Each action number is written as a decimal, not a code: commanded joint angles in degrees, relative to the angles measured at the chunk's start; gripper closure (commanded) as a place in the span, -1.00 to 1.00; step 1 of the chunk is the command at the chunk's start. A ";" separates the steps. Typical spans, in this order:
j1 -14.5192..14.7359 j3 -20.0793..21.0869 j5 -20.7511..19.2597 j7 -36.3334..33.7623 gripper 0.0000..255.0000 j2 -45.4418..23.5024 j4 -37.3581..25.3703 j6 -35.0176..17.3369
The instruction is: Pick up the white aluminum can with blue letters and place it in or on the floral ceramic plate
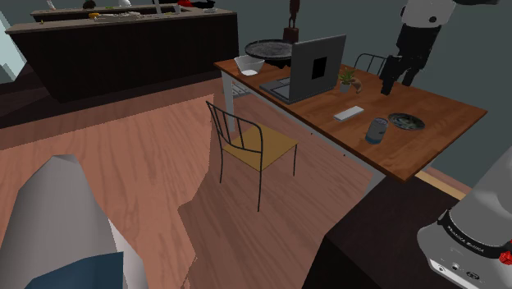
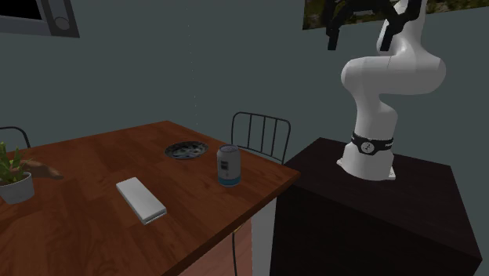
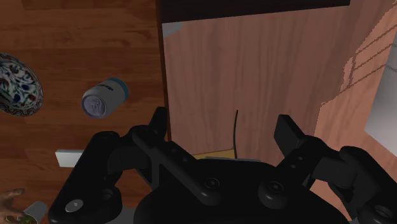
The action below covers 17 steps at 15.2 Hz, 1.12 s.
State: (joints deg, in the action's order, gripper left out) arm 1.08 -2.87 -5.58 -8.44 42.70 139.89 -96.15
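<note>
Can (image 2: 228, 165) upright, long axis vertical, beside plate (image 2: 186, 150)

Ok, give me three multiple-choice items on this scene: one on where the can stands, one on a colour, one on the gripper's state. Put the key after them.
1. Where is the can?
A) on the floral plate
B) upright on the wooden table, beside the plate and apart from it
C) on a chair seat

2. What colour is the band round the can's foot?
A) red
B) blue
C) green

3. How is the gripper?
A) open and empty
B) shut on the can
C) shut on the plate

Key:
1 B, bare table wood shows between can and plate.
2 B, the second exterior view shows a blue band at its foot.
3 A, the wrist view shows it spread wide, clasping nothing.
</note>
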 commanded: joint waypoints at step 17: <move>-6.94 -16.05 -9.74 13.51 -1.00 -16.26 8.46 -26.62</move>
State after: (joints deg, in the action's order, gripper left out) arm -5.54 -17.96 -14.90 4.34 27.88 147.97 -120.71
